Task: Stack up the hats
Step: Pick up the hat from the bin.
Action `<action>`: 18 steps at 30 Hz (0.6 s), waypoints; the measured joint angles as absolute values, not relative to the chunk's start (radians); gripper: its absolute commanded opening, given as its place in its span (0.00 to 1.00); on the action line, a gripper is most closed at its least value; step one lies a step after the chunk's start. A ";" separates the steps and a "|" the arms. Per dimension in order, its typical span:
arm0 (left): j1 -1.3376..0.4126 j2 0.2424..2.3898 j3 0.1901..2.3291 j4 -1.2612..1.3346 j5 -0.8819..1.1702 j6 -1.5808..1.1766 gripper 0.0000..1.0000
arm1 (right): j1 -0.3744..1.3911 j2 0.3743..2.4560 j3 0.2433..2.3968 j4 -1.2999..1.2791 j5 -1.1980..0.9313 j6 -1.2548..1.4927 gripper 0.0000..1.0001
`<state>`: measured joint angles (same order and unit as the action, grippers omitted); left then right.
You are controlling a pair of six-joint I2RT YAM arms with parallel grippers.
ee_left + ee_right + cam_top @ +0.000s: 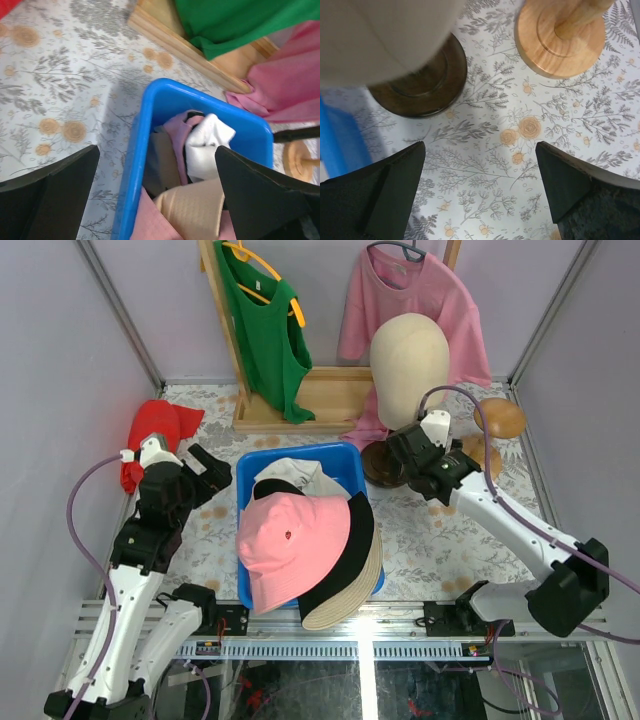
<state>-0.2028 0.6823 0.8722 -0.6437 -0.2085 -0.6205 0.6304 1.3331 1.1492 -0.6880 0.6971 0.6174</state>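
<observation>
The hats lie piled in a blue bin (245,465). A pink bucket hat (293,543) is on top, over a black hat (352,550) and a tan hat (352,602), with a white hat (292,471) at the back. My left gripper (214,475) hovers open at the bin's left rim (136,165), over the table beside the hats. My left gripper (156,150) holds nothing. My right gripper (402,456), open and holding nothing, hangs to the right of the bin beside the mannequin's base. In its wrist view my right gripper (480,145) is over bare floral cloth.
A cream mannequin head (408,358) on a dark round base (427,80) stands right of the bin, next to a wooden stand (560,40). A red cloth bundle (160,425) lies at the left. A green shirt (262,330) and a pink shirt (440,310) hang over a wooden rack base (325,395).
</observation>
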 measured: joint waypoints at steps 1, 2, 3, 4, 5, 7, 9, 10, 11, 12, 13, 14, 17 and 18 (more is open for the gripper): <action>-0.203 0.673 0.870 -0.642 -0.193 -0.618 1.00 | 0.632 1.317 1.149 -0.680 0.690 0.616 0.99; -0.203 0.659 0.865 -0.635 -0.171 -0.615 0.99 | 0.635 1.306 1.149 -0.672 0.686 0.612 0.99; -0.203 0.640 0.856 -0.625 -0.147 -0.612 0.99 | 0.641 1.293 1.147 -0.657 0.679 0.607 0.99; -0.203 0.615 0.841 -0.612 -0.120 -0.608 0.98 | 0.649 1.277 1.141 -0.634 0.668 0.600 0.99; -0.203 0.592 0.824 -0.600 -0.092 -0.604 0.97 | 0.661 1.259 1.133 -0.612 0.657 0.592 1.00; -0.203 0.551 0.797 -0.585 -0.038 -0.597 0.96 | 0.683 1.230 1.120 -0.582 0.637 0.579 0.99; -0.203 0.530 0.782 -0.568 0.027 -0.583 0.95 | 0.706 1.210 1.115 -0.552 0.618 0.563 0.99; -0.203 0.531 0.780 -0.561 0.056 -0.575 0.94 | 0.713 1.205 1.115 -0.538 0.610 0.556 0.99; -0.203 0.534 0.779 -0.556 0.078 -0.567 0.93 | 0.718 1.203 1.115 -0.528 0.606 0.551 0.99; -0.203 0.538 0.778 -0.554 0.102 -0.559 0.93 | 0.722 1.201 1.116 -0.522 0.600 0.545 1.00; -0.203 0.540 0.778 -0.553 0.125 -0.550 0.92 | 0.726 1.200 1.116 -0.517 0.597 0.541 0.99; -0.203 0.540 0.776 -0.553 0.144 -0.542 0.92 | 0.730 1.200 1.116 -0.514 0.590 0.537 1.00; -0.203 0.534 0.770 -0.553 0.194 -0.524 0.91 | 0.744 1.194 1.116 -0.509 0.573 0.528 1.00; -0.203 0.530 0.768 -0.554 0.211 -0.518 0.91 | 0.751 1.189 1.116 -0.509 0.566 0.527 1.00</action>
